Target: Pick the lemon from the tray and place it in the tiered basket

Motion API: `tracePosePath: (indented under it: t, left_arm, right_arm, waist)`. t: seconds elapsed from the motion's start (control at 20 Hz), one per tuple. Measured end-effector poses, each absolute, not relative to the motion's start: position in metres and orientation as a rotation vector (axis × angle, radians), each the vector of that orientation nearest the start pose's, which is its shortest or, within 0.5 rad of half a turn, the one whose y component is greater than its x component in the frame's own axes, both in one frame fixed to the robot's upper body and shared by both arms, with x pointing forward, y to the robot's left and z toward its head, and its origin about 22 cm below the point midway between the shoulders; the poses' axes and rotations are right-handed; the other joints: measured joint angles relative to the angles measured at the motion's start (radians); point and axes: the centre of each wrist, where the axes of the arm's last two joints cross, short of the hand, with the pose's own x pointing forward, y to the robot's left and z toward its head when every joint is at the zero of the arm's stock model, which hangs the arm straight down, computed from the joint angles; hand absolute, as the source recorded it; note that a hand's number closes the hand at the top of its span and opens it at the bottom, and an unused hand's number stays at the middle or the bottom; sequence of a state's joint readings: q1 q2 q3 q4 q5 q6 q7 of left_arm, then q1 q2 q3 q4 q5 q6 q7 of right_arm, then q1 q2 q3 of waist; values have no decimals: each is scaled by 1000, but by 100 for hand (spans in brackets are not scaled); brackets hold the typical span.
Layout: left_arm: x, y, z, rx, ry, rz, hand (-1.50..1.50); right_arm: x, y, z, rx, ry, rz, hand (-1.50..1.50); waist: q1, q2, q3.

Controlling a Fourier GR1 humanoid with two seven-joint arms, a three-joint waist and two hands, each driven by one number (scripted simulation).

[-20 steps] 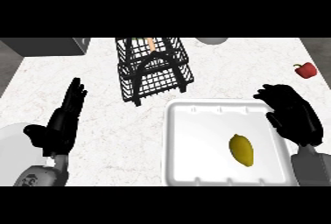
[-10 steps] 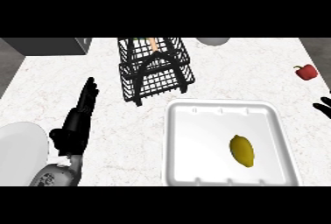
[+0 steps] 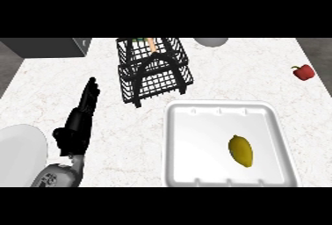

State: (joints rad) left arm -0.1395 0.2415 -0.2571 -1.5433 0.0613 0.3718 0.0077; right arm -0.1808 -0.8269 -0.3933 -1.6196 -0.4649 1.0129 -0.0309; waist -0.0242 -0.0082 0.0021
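The small yellow lemon (image 3: 241, 150) lies inside the white, square foam tray (image 3: 182, 145), toward the tray's right side and a bit below its middle; it lies on its side with its pointed ends up and down in the view; nothing touches it. The tray sits on the pale, speckled stone bench (image 3: 52, 96) at the lower right.

The black wire tiered basket (image 3: 154, 72) stands just above the tray's top left corner, near it; something orange and green shows in its top level, too small to tell what.

The black left hand (image 3: 79, 121) is at the left side of the view, on its grey forearm (image 3: 59, 175); its fingers are straight and close together, pointing up toward the far side of the bench; it has hold of nothing; it is well apart from the tray and to the left of the basket. The right hand does not show.

A round white plate (image 3: 19, 154) shows at the lower left edge, just beside the forearm. A small red pepper (image 3: 303, 72) sits far off at the right on the bench. A grey round thing (image 3: 211, 41) peeks in at the top edge; a grey box (image 3: 48, 47) sits at the top left corner.
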Motion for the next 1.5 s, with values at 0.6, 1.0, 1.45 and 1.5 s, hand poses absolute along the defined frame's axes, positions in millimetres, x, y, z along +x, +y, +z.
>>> tracePosePath:
  t: [0.6, 1.0, 1.45, 1.5]
  left_arm:
    - [264, 203, 26, 190, -1655, -101, 0]
    - [268, 202, 29, 194, -1663, -106, 0]
    - [275, 199, 31, 197, -1661, -108, 0]
    - [273, 197, 32, 192, -1664, -110, 0]
  right_arm:
    - [212, -347, 228, -114, -1567, 1437, -150]
    - [200, -319, 209, -173, -1479, 1530, -150]
    - [201, -312, 200, -256, -1343, 1594, -150]
    - [204, -312, 199, -273, -1331, 1601, -150]
  waist:
    - [18, 6, -2]
    - [23, 7, -2]
    - [23, 8, -2]
    - [25, 8, -2]
